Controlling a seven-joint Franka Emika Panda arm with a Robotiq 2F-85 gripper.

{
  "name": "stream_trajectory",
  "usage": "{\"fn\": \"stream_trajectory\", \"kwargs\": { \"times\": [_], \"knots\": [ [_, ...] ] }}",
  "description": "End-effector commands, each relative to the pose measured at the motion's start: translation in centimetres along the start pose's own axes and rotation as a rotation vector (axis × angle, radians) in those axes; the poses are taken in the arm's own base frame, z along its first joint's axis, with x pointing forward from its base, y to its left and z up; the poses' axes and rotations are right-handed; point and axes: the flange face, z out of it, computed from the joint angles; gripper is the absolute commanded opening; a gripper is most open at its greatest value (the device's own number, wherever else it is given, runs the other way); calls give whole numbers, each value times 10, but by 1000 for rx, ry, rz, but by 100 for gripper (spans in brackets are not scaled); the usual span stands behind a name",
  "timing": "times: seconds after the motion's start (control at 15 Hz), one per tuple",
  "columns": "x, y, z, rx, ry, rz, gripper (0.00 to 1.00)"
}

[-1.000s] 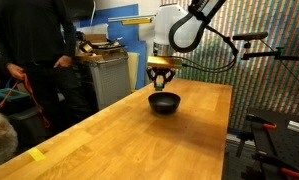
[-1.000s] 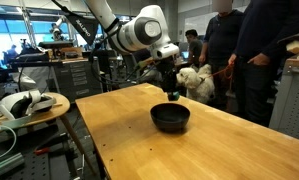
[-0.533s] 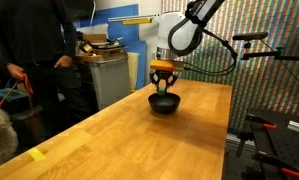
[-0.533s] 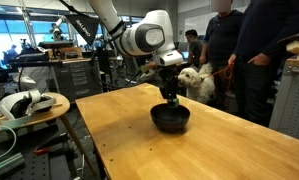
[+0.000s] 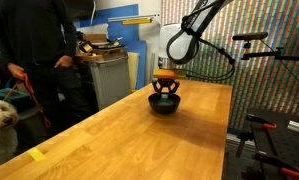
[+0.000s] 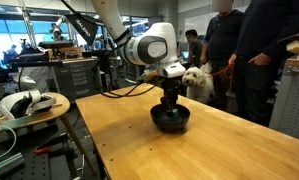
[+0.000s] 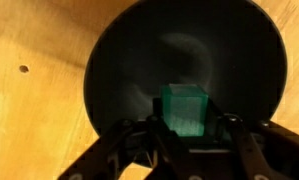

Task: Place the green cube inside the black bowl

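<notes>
So the whole thing comes down to one relation right now: is the green cube (image 7: pixel 184 110) over the inside of the black bowl (image 7: pixel 119 70) or not? From the wrist view I'd say yes. The cube sits with dark bowl floor showing on every side I can see, a bit off the bowl's middle toward the bottom edge of that view, but well inside the rim.

The fingers (image 7: pixel 149 138) are closed in on the cube from both sides, one each side of it, so it's clamped between them. Fair warning though: it's dark fingers against a dark bowl, so I can't actually make out the contact line. I'm going by how snugly the cube sits between them.

In both exterior views the fingers (image 5: pixel 165 90) hang straight down over the bowl (image 5: pixel 164 103) with their tips at about rim level or just inside it. The bowl (image 6: pixel 171 121) rests flat on the desk (image 6: pixel 129 140), away from the edges. I can just pick out the cube in those two views, it's small and partly hidden by the fingers (image 6: pixel 170 102).

No long axis to worry about, since it's a cube. It lies directly between the fingers and the bowl floor is straight below it. My guess is the next move only needs the fingers to part — no sideways shift — and the drop looks short enough that a bounce over the rim seems unlikely.
</notes>
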Motion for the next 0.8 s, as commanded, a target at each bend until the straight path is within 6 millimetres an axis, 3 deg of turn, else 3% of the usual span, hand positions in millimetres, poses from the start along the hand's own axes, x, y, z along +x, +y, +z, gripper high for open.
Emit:
{"fn": "stream_trajectory", "kwargs": {
  "times": [0.0, 0.2, 0.47, 0.73],
  "knots": [
    [1, -11, 3, -2, -8, -42, 74],
    [-1, -14, -1, 4, 5, -58, 98],
    [-6, -16, -22, 30, 42, -91, 100],
    [-13, -16, -56, 57, 110, -177, 100]
  ]
}}
